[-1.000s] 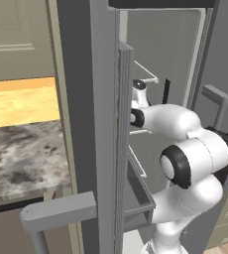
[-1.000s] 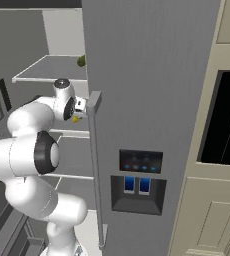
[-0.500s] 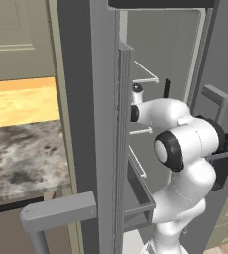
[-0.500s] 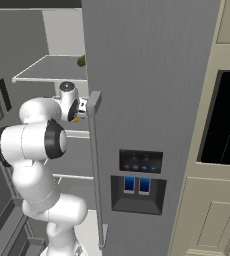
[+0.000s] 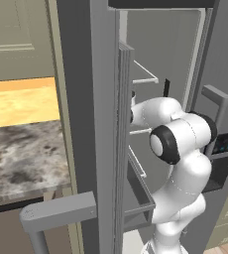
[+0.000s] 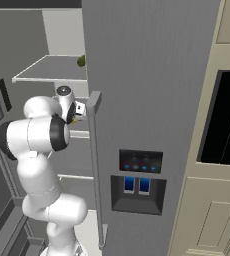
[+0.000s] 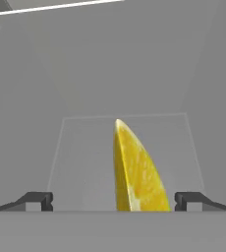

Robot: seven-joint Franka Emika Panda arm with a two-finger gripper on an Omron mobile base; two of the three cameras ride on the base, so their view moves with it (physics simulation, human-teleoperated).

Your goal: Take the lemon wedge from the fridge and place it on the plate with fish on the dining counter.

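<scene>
Lemon wedge (image 7: 134, 172) stands upright on its flat edge on a pale grey shelf (image 7: 80, 162) inside the fridge (image 6: 147, 75), and in the hand view we see it rising between the two dark fingertips (image 7: 36, 201) of our claw (image 7: 114, 202). The tips stand wide apart, one at each side of the wedge with a clear gap on both sides, so the claw is open and holds nothing. The wedge sits a little nearer the right tip than the left one. Its pointed end is up and its yellow flesh faces us, with a paler rind line along its left edge.

From the right base view, we see our white arm (image 6: 37, 145) reaching into the open fridge compartment, the hand tucked just behind the long vertical bar handle (image 6: 94, 165) of the closed grey door. A small spot of yellow shows right at the hand there (image 6: 75, 120). On the shelf above sits a small dark green round fruit (image 6: 81, 61), partly hidden by the door edge.

In the left base view, the open fridge door (image 5: 106, 124) crosses the middle of the picture and hides our claw; the arm's elbow shows beside it. To the left lies a granite worktop (image 5: 22, 158).
</scene>
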